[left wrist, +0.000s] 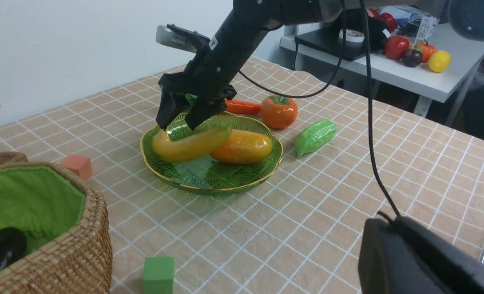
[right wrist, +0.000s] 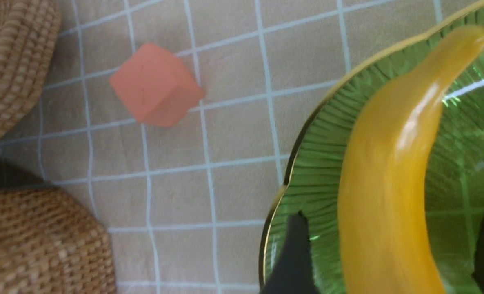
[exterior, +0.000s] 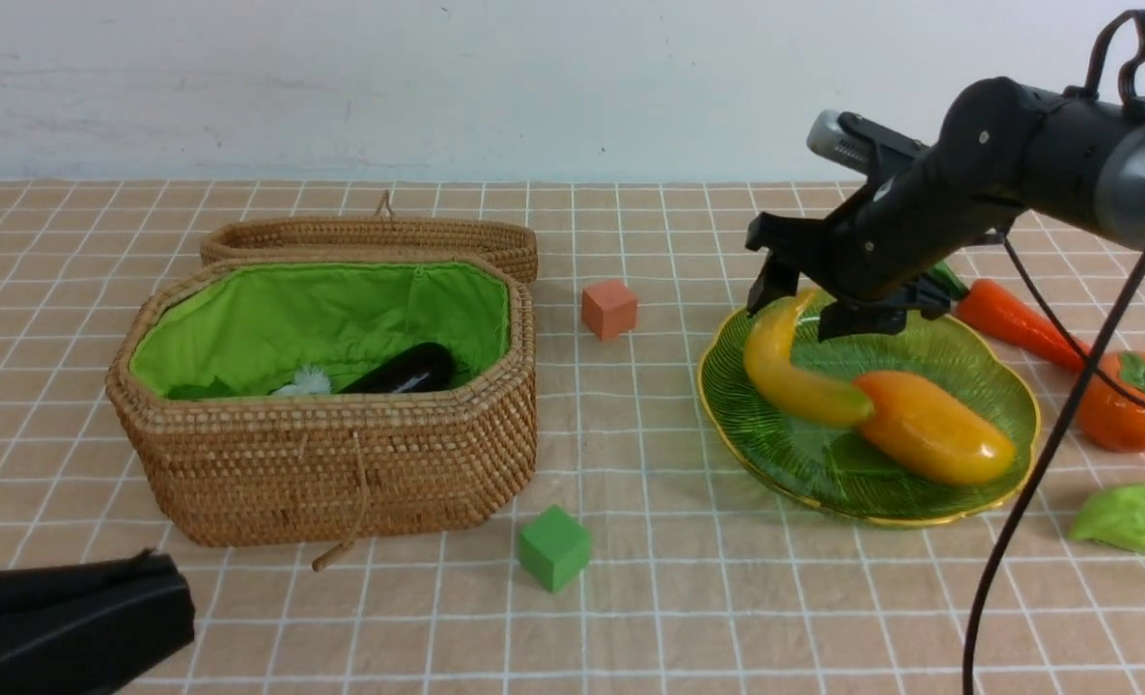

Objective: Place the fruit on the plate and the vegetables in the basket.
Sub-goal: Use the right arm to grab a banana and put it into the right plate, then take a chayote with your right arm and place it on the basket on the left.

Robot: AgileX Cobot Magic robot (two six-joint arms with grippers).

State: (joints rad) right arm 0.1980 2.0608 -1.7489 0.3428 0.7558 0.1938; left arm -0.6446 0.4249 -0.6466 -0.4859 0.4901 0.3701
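The yellow banana (exterior: pixel 795 372) and the orange-yellow mango (exterior: pixel 935 430) lie on the green glass plate (exterior: pixel 968 362). My right gripper (exterior: pixel 796 314) is open just above the banana's far end, its fingers apart on either side and clear of it (right wrist: pixel 393 218). The persimmon (exterior: pixel 1128 401), carrot (exterior: pixel 1012 319) and green cucumber (exterior: pixel 1137 516) lie on the table right of the plate. The wicker basket (exterior: pixel 331 463) holds the eggplant (exterior: pixel 408 370) and a bit of white radish (exterior: pixel 302 383). My left gripper (exterior: pixel 148 598) is raised at the near left; its jaws do not show clearly.
An orange cube (exterior: pixel 609 308) sits between basket and plate. A green cube (exterior: pixel 554 547) sits in front of the basket's right corner. The basket's lid (exterior: pixel 370 236) lies open behind it. The right arm's cable (exterior: pixel 1026 502) hangs over the plate's near right.
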